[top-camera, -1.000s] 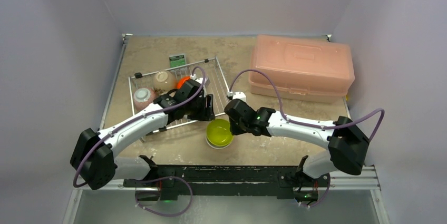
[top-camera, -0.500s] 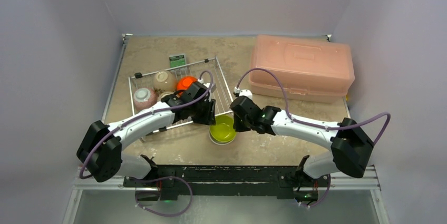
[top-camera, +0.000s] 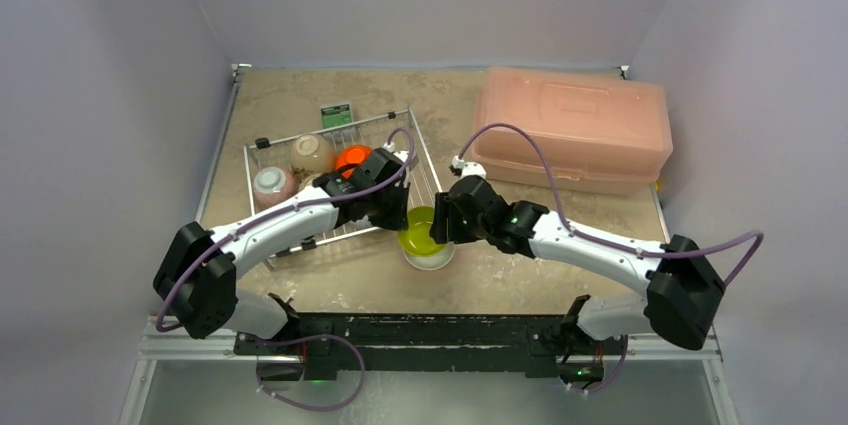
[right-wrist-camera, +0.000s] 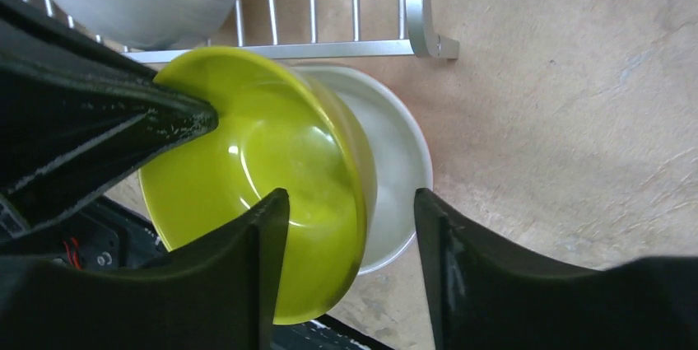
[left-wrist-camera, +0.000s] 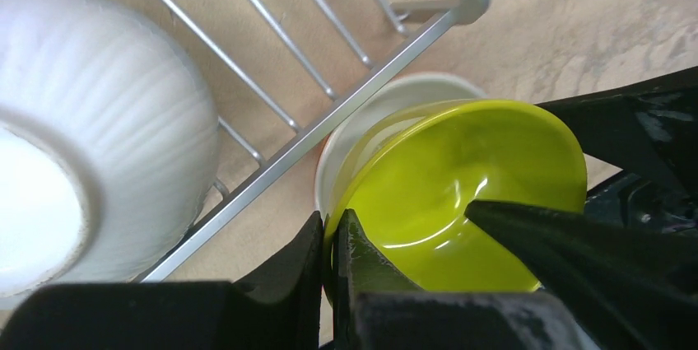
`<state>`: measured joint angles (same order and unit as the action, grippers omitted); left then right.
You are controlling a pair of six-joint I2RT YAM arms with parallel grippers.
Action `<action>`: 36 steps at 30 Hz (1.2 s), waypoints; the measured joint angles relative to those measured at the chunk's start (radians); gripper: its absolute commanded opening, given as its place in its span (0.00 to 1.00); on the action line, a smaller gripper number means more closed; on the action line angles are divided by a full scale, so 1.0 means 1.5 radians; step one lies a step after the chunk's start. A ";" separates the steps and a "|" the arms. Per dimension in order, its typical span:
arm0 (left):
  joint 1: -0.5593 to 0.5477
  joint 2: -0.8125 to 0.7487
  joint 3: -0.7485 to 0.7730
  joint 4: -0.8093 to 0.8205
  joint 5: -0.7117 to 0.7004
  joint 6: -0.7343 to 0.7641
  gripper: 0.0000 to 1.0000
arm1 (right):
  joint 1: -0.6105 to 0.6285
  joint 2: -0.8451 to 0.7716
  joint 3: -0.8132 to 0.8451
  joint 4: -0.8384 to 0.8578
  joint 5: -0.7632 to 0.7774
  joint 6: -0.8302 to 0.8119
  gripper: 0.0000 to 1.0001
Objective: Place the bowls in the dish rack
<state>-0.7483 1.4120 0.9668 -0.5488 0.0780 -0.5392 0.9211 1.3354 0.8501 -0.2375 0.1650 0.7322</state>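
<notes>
- The lime-green bowl (top-camera: 420, 230) is near the centre of the top view, just outside the lower right corner of the dish rack (top-camera: 422, 183). It is tilted, with its open side turned toward my base.
- Under it a white bowl (top-camera: 432, 257) stands upright on the table (top-camera: 500, 280), close to the rack's corner. The green bowl leans over it and covers its left part. Whether the two bowls touch, I cannot tell.
- The left gripper (left-wrist-camera: 333, 231) is closed tightly on the left rim of the green bowl. In the left wrist view, one finger is inside the rim and one is outside.
- The right gripper (right-wrist-camera: 350, 198) has its jaws apart around the opposite rim of the same bowl. One finger is over the green inside and the other is over the white bowl. A gap shows on both sides of the rim.
- In the top view the rack lies in the left half of the table. It holds a beige bowl (top-camera: 312, 152), an orange bowl (top-camera: 350, 157) and a pale bowl (top-camera: 270, 182).
- In the left wrist view, a white ribbed bowl (left-wrist-camera: 107, 119) lies in the rack beside its edge wire.
- A small green card (top-camera: 336, 114) lies just above the rack.
- A pink box (top-camera: 570, 130) with its lid on stands at the upper right of the table.
</notes>
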 measured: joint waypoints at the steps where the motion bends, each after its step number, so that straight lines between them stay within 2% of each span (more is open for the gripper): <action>1: 0.000 0.000 0.007 0.000 0.000 0.001 0.00 | -0.001 -0.010 -0.003 0.004 -0.001 -0.001 0.65; 4: 0.000 0.000 0.030 0.002 0.003 0.006 0.00 | -0.012 -0.037 -0.009 0.011 -0.008 -0.002 0.69; 10: 0.000 -0.005 0.048 0.005 0.018 0.008 0.00 | -0.044 -0.093 -0.044 0.045 -0.039 0.000 0.86; 16: 0.000 -0.007 0.065 0.013 0.039 0.008 0.00 | -0.064 -0.183 -0.103 0.124 -0.078 0.029 0.98; 21: 0.017 -0.007 0.086 0.026 0.077 0.021 0.00 | -0.083 -0.242 -0.143 0.203 -0.093 0.080 0.98; 25: 0.083 -0.008 0.096 0.056 0.149 0.024 0.00 | -0.110 -0.258 -0.177 0.291 -0.125 0.138 0.98; 28: 0.130 -0.008 0.109 0.073 0.193 0.024 0.00 | -0.135 -0.250 -0.201 0.359 -0.163 0.178 0.92; 32: 0.145 -0.008 0.131 0.093 0.245 0.026 0.00 | -0.156 -0.205 -0.212 0.452 -0.225 0.215 0.86; 33: 0.145 -0.008 0.135 0.097 0.258 0.026 0.00 | -0.157 -0.195 -0.212 0.473 -0.237 0.220 0.86; 36: 0.145 -0.008 0.140 0.106 0.286 0.026 0.00 | -0.159 -0.188 -0.215 0.521 -0.261 0.233 0.94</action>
<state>-0.5304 1.3998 1.1774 -0.3901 0.5064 -0.5003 0.6827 1.0538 0.5282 0.5438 -0.2268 1.0821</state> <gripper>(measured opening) 0.038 0.871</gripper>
